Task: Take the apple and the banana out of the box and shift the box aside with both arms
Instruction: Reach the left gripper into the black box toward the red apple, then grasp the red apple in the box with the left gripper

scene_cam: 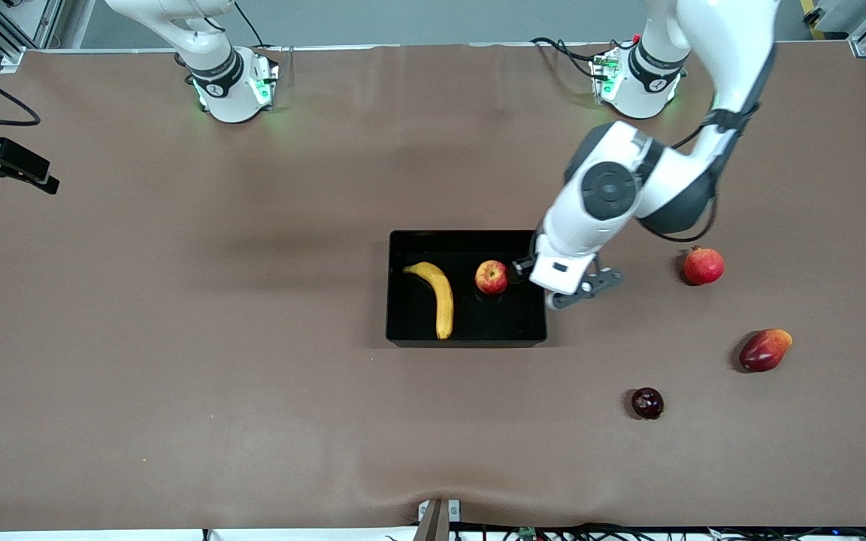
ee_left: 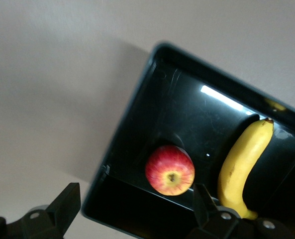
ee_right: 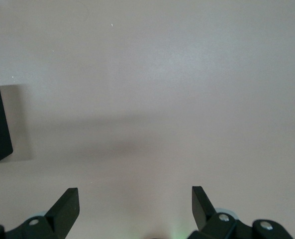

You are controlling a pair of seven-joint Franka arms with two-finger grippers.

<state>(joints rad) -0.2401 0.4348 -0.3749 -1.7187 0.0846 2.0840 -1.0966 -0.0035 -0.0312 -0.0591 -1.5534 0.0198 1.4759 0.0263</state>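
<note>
Plum [scene_cam: 647, 403] nearest camera; banana [scene_cam: 437, 295], apple [scene_cam: 491, 276] in tray [scene_cam: 466, 336]; left gripper [scene_cam: 553, 289] spread empty over tray edge; right gripper [ee_right: 135, 209] spread, waiting over bare table [scene_cam: 177, 338].

Brown table [scene_cam: 177, 338]: tray [scene_cam: 403, 330], loose fruit.

No readable text, label or number anywhere.

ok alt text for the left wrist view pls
An apple and a banana lie apart in a black tray on a brown table. The left gripper hangs open over the tray's wall, holding nothing.
</note>
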